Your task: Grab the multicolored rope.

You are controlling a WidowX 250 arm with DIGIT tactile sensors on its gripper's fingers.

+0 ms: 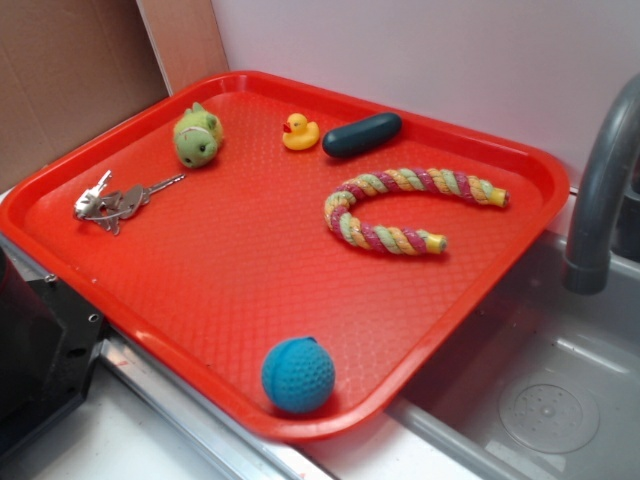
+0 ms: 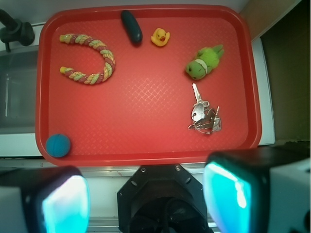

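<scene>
Rope first: the multicolored rope (image 2: 92, 58) lies flat in a U on the red tray (image 2: 146, 145), far ahead of the gripper (image 2: 146, 201) and off to the left in the wrist view, its two yellow-capped ends pointing away toward the tray's left rim. The gripper is well back from the tray edge, jaws spread wide with nothing between them. A sound approach, I judge, is to travel forward and left, then come down across one straight limb or the bend, fingers straddling the strand crosswise. Just right of the rope's far limb sits a dark capsule (image 2: 131, 27), with a yellow duck (image 2: 160, 37) beyond it. A blue ball (image 2: 58, 145) lies near left, a green plush toy (image 2: 203, 62) and keys (image 2: 204, 116) ahead right. Nothing blocks the path.
</scene>
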